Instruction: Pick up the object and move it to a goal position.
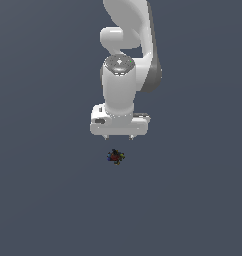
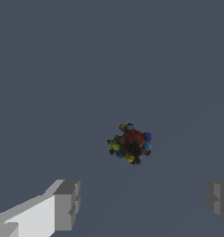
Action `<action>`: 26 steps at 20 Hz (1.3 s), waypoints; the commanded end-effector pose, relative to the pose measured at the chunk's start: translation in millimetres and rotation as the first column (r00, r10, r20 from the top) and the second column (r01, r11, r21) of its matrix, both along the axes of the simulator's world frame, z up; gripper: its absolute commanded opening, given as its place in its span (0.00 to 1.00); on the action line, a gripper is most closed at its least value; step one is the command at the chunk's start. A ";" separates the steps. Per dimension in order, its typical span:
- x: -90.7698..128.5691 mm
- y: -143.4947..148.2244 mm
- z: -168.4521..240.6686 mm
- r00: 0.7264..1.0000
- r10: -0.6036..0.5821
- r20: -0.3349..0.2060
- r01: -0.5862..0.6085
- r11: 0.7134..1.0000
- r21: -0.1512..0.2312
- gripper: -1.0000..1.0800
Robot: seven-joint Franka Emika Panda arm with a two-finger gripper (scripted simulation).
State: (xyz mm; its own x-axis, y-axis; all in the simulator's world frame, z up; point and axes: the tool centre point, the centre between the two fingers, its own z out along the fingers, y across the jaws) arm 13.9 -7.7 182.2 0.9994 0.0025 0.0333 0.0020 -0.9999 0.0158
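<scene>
The object (image 1: 115, 156) is a tiny dark lump speckled red, green, blue and yellow, lying on the flat grey floor. In the exterior view my gripper (image 1: 118, 136) hangs from the white arm just beyond it, with only the two fingertips poking out under the hand. The wrist view shows the object (image 2: 130, 144) apart from both fingers (image 2: 66, 203), which stand wide apart with nothing between them. My gripper (image 2: 141, 201) is open and does not touch the lump.
The white arm (image 1: 127, 55) rises toward the top of the exterior view. Plain grey floor (image 1: 43, 200) surrounds the lump on all sides.
</scene>
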 end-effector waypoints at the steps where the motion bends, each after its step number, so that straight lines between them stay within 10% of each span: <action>1: 0.0 0.0 0.0 1.000 0.000 0.000 0.000 1.000 0.000 0.96; 26: 15.4 10.6 9.3 0.987 0.156 0.045 -0.156 0.988 -0.003 0.96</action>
State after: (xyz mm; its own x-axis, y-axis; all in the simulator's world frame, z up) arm 29.3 3.9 194.6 0.9874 0.1360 0.0815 0.1351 -0.9907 0.0166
